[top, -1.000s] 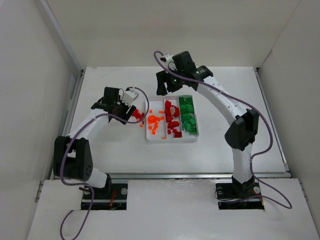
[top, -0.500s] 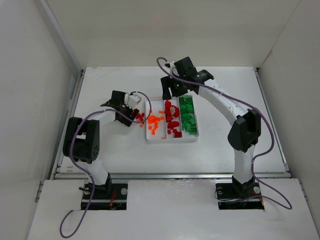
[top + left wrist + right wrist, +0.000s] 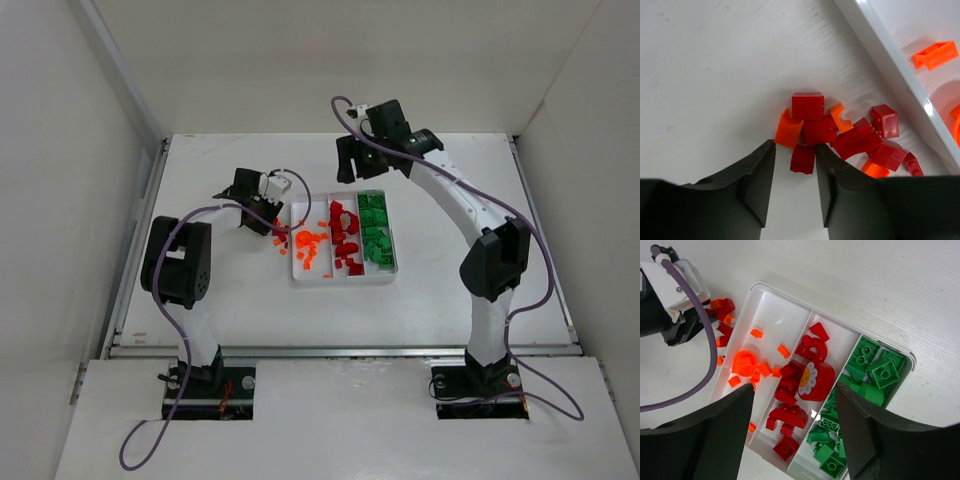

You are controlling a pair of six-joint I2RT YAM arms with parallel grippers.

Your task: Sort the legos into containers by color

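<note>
Just left of the white tray (image 3: 340, 281), a small pile of dark red and orange legos (image 3: 277, 235) lies on the table. My left gripper (image 3: 795, 150) is low at that pile. Its jaws are open and straddle one dark red brick (image 3: 802, 159): the brick touches the right finger, with a gap to the left finger. An orange piece (image 3: 788, 129) sits at the left fingertip. The tray holds orange legos (image 3: 746, 362) in its left compartment, dark red ones (image 3: 810, 372) in the middle and green ones (image 3: 875, 370) on the right. My right gripper (image 3: 794, 386) hovers open above the tray, holding nothing.
The tray wall (image 3: 890, 62) runs close to the right of the loose pile. White enclosure walls surround the table on the left, back and right. The left arm's cable (image 3: 705, 340) loops near the tray's left edge.
My left gripper has swung right to the loose pile by the tray and its jaws have narrowed around a dark red brick. The right gripper has drifted right and back.
</note>
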